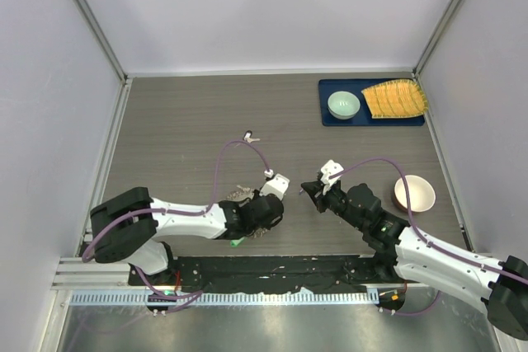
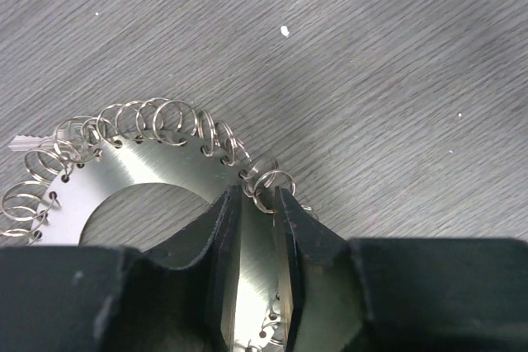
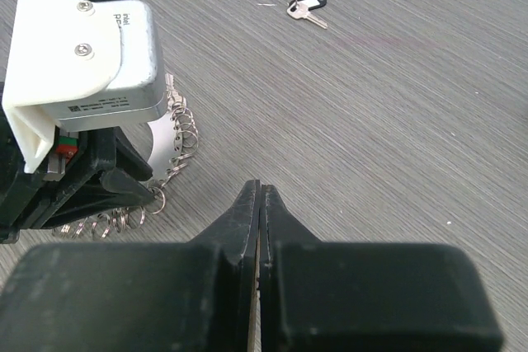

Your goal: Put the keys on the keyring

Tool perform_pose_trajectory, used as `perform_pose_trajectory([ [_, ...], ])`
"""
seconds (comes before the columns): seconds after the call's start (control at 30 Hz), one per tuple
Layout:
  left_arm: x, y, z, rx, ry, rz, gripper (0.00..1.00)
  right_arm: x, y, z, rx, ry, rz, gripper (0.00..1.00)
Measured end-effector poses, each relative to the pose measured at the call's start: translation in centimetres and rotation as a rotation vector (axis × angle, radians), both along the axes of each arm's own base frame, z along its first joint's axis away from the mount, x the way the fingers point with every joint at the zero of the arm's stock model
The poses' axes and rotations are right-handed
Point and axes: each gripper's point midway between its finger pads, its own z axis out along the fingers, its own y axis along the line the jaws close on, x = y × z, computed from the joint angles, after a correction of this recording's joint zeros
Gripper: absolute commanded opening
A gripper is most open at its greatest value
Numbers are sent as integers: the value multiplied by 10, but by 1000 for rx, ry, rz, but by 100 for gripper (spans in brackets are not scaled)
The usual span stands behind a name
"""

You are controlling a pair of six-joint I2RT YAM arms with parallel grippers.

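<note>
The left tool (image 2: 257,195) stands slightly parted astride the keyring (image 2: 157,166), grip unclear; the right tool (image 3: 260,187) is shut on a small blue thing. Held loosely, the keyring could slip.

The keyring (image 2: 157,169) runs off the left edge (lower part behind the left end effector (image 2: 259,197))
</note>
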Motion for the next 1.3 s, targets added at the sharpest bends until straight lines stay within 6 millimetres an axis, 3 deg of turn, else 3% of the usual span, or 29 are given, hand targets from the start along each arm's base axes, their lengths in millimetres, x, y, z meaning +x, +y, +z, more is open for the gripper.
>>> perform_pose_trajectory([
  [0.23, 2, 4, 6, 66, -7, -17, 40, 0, 0, 0, 0, 0, 2, 1],
  [0.43, 6, -18, 35, 57, 42, -132, 42, 0, 0, 1, 3, -2, 0, 1],
  [0.6, 17, -25, 53, 60, 120, -242, 43, 1, -3, 8, 23, -18, -18, 1],
  [0.97, 7, -27, 23, 242, 349, -489, 44, 11, -24, 11, 38, -24, -153, 1],
  [1.3, 11, -26, 18, 328, 409, -546, 42, 12, -32, -1, 6, 3, -188, 1],
])
